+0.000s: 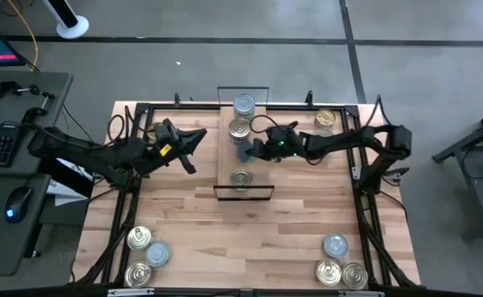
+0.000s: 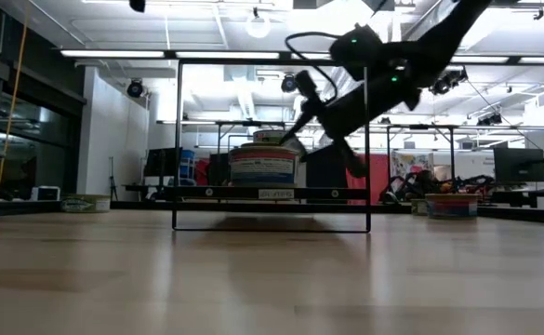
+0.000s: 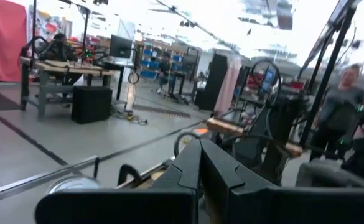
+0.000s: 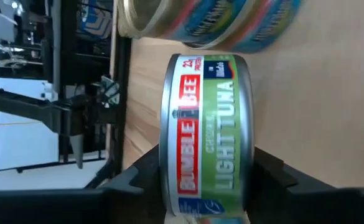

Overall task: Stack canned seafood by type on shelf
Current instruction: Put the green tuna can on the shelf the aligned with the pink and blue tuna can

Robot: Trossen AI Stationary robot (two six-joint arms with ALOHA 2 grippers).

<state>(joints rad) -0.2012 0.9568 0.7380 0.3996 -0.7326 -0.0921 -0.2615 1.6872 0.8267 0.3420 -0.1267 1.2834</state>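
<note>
Right end effector [image 1: 249,149] is over the shelf [image 1: 243,191], at the middle of the plank, fingers either side of a tuna tin [image 4: 206,134]. In the right wrist view the dark fingers [image 4: 272,171] flank the tin's rim, green "light tuna" label facing the camera; can't tell if they're still gripping it or have let go. The tin is tilted over the plank just beside two more tins [image 1: 241,117] toward the far end, one silver-topped, one gold-topped. Another silver-topped tin [image 1: 241,178] sits alone near the plank's near end.

Low view: right arm angles down onto the tin stack [image 2: 263,164] inside the black wire frame [image 2: 177,144].

Left end effector [image 1: 193,148] hovers over the worktop [image 1: 249,239] left of the shelf, fingers clenched together, holding nothing.

Loose tins: three at the near-left corner [image 1: 146,257], three at the near-right corner [image 1: 340,262], gold-topped ones at the far-right corner [image 1: 326,120]
</note>
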